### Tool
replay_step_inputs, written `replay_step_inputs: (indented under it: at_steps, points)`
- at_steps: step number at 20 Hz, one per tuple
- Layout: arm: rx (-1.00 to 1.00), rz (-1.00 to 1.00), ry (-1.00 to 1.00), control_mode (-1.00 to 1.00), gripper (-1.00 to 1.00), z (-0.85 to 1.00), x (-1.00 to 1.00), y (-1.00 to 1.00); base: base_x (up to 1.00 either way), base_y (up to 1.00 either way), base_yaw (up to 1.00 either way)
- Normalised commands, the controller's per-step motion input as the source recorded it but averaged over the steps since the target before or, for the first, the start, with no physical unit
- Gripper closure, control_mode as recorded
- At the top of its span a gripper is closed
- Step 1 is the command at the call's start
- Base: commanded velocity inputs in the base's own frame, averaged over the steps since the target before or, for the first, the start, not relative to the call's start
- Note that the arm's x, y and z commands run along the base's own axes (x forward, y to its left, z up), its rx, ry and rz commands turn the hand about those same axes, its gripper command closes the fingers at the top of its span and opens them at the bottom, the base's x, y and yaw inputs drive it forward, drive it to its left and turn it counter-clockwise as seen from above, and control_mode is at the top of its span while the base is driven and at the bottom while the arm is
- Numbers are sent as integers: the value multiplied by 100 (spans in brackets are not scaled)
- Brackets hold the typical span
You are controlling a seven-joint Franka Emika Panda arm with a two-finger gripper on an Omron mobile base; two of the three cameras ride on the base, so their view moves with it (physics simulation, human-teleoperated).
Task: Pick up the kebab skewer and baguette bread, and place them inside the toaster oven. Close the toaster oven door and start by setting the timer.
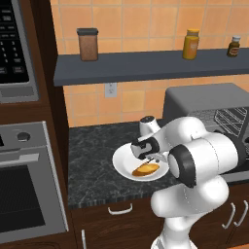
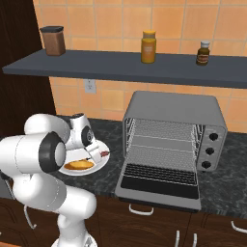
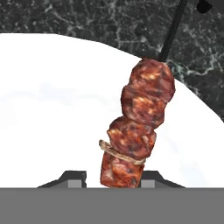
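The kebab skewer [image 3: 138, 127], a stick of reddish-brown chunks, lies over the white plate [image 3: 52, 113] with its dark stick reaching past the rim. My gripper [image 3: 114, 180] hangs low over it, open, one fingertip on each side of the lowest chunk; the right one touches it and a gap shows on the left. The golden baguette bread [image 2: 79, 165] rests on the plate [image 2: 96, 166] beside the gripper [image 2: 95, 153]. To the right, the grey toaster oven [image 2: 173, 103] stands with its door [image 2: 161, 182] folded down and the wire rack showing.
A dark shelf [image 2: 120, 67] above the counter carries a brown canister [image 2: 53, 41], an orange jar [image 2: 148, 47] and a small bottle [image 2: 203, 53]. A built-in steel oven [image 1: 24, 194] and a keypad microwave [image 1: 14, 48] stand at the left. The counter [image 1: 92, 165] is black stone.
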Motion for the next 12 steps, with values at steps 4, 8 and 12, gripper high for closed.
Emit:
replay_step_inputs:
  at_steps: [4,8,12]
  points:
    - [0,0,-2,-100,100,23,0,-2,0,0,0]
    - [0,0,-5,-100,100,100,-4,8,0,0,0]
    - [0,0,-1,-100,100,88,-60,0,0,0,0]
